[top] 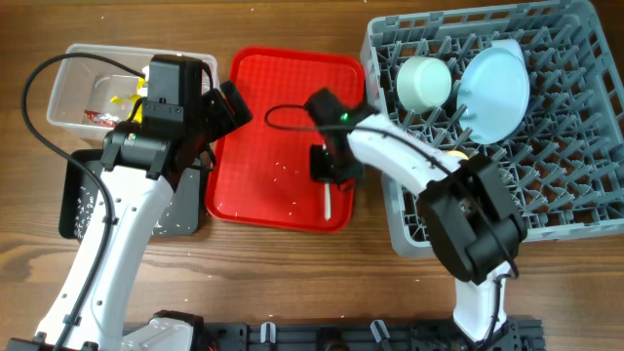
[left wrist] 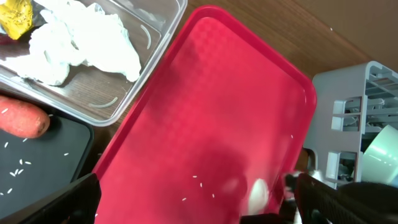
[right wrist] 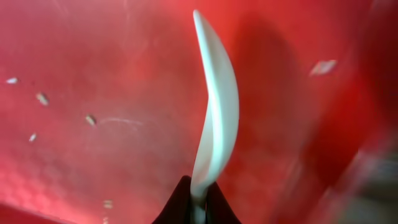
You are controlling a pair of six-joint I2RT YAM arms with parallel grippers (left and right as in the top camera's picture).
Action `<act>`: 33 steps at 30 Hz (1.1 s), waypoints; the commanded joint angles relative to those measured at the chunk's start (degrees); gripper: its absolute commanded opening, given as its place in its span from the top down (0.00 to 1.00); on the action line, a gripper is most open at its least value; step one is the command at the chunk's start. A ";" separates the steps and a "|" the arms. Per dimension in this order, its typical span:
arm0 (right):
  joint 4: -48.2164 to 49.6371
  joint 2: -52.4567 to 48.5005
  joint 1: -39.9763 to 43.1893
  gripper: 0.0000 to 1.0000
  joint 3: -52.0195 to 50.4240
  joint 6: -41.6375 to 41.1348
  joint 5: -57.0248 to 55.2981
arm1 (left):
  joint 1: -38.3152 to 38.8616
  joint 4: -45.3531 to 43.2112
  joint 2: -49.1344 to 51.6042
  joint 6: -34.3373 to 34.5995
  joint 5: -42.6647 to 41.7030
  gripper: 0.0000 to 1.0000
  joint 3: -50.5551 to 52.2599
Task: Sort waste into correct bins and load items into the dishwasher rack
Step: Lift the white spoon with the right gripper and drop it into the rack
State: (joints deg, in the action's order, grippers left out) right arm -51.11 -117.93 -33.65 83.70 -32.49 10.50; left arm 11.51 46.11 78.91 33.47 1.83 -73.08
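Spoon (right wrist: pixel 214 112) on the red tray's (top: pixel 258 97) near right part, pinched tight by the right gripper (right wrist: pixel 198 202); lift straight up, keep it level, then carry it right to the rack (top: pixel 575 195).

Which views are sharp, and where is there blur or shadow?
Overhead: sharp and evenly lit across the red tray. Left wrist: the tray looks soft, with a dark shadow near the bottom. Right wrist: the white spoon is fairly clear, but the picture's right edge is smeared.

2 white arms (top: pixel 109 234), black joints (top: pixel 478 224)
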 commanded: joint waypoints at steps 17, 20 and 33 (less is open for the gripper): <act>-21.14 11.61 20.55 0.96 18.69 33.18 -15.34 | -0.17 -0.13 0.17 -0.24 0.20 0.00 0.22; -20.17 11.56 23.17 0.96 17.99 36.13 -18.80 | -0.17 -0.13 0.17 -0.24 0.20 0.00 0.22; -14.25 11.26 30.97 0.96 17.84 39.39 -23.82 | -0.17 -0.13 0.17 -0.24 0.20 0.00 0.22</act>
State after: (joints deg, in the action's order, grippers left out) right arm -65.54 -106.65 -3.11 102.04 4.23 -11.88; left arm 11.51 46.11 78.91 33.50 1.83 -73.08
